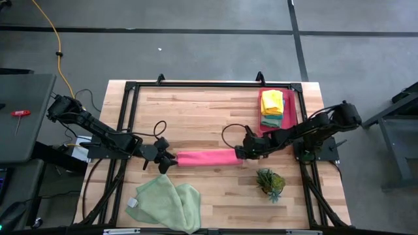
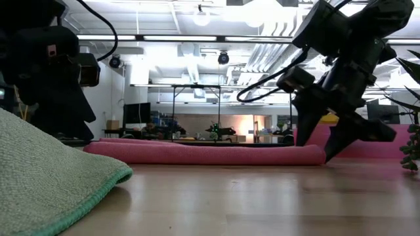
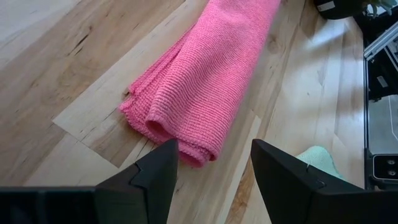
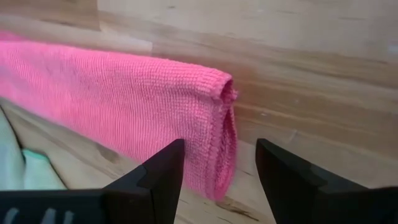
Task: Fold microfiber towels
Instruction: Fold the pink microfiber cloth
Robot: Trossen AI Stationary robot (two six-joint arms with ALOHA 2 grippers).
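Both grippers are seen with fingers apart, clamped on nothing: the left gripper [image 1: 168, 161] is set low at the left end of the pink towel [image 1: 206, 157], the right gripper [image 1: 241, 154] at its right end. In each wrist view the 2 dark fingers [image 3: 155, 180] are spread, with the towel's end lying just beyond them in the left view and between them in the right. The pink towel is folded into a long narrow strip lying flat across the middle of the wooden table [image 1: 209, 111]. A pale green towel is heaped loosely near the table's front edge, left of centre. A yellow towel [image 1: 272, 100] is stacked on a teal towel [image 1: 272, 121] in the pink tray [image 1: 292, 108] at the far right corner. A small green plant [image 1: 270, 182] stands near the front right.
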